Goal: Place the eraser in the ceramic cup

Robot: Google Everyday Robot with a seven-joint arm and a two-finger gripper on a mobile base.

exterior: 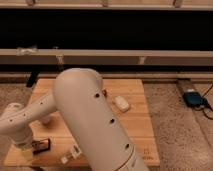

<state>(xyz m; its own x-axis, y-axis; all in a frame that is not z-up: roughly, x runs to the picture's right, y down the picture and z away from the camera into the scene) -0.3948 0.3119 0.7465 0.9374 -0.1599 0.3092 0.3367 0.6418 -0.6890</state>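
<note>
Gripper: your gripper [26,149] sits low at the left front corner of the table, at the end of the white forearm.
Gripper opening: you cannot tell from this view whether it is wide, narrow or holding anything; the wrist housing covers it.
Gripper contact: it is just left of the eraser; you cannot tell whether the two touch.
Eraser: the eraser [42,144] lies flat on the wood near the front left edge, a dark block with a pale label on top.
Ceramic cup: the ceramic cup [46,120] shows as a small pale shape behind the eraser, tucked under the forearm and partly hidden by it; it is apart from the eraser.
Arm: your white arm [95,125] fills the middle foreground, elbow raised, forearm running down to the left.
Table: a pale wooden table [140,130] with plank seams.
Other items on the table: a small white lump [121,103] right of the elbow; a small red object [104,92] just beside the elbow; two small white pieces [75,152] near the front edge.
Floor: speckled grey floor [175,135]; a blue device [192,97] with a cable lies to the right of the table.
Room: a pale horizontal rail [150,55] crosses a dark wall behind the table.
</note>
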